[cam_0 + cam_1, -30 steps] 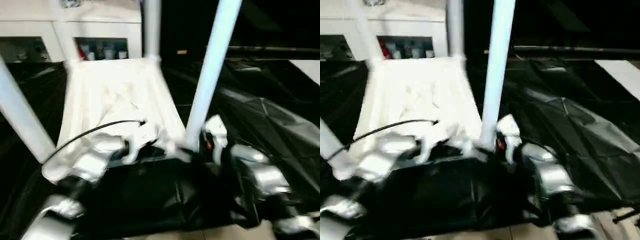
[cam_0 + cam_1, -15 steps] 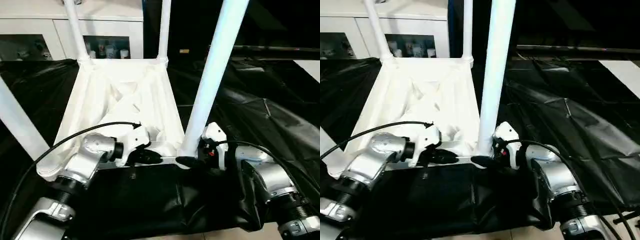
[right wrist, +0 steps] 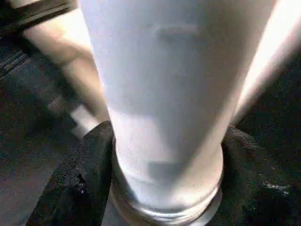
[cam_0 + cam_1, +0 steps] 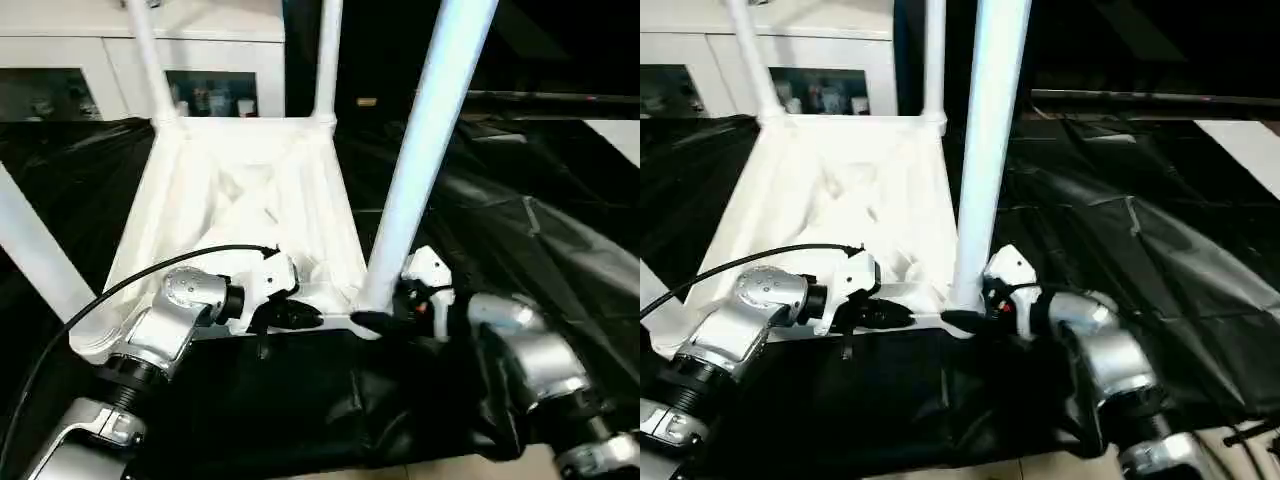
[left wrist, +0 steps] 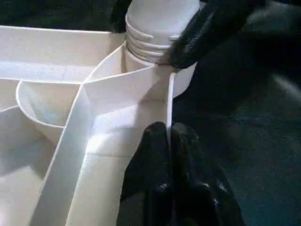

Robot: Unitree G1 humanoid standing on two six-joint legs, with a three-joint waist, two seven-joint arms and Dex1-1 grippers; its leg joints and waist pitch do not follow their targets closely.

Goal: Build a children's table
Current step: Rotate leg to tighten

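A large work table (image 4: 560, 200) draped in crumpled black sheeting fills most of the foreground, its folds catching the light. Behind it stands a white cabinet (image 4: 90, 50) with glass doors (small colourful items sit on a shelf behind the glass (image 4: 215, 100), too blurred to name). A strip of pale floor (image 4: 1030, 465) shows along the table's near edge, and a white surface (image 4: 1250, 150) lies at the far right.

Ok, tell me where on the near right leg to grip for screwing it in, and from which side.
Grip the near right leg low on its round tube, just above the threaded base at the corner socket, coming in nearly level from the right, outer side. The leg stands upright, so fingers can straddle it, as the right gripper does now. The left gripper pinches the tabletop rim beside it.
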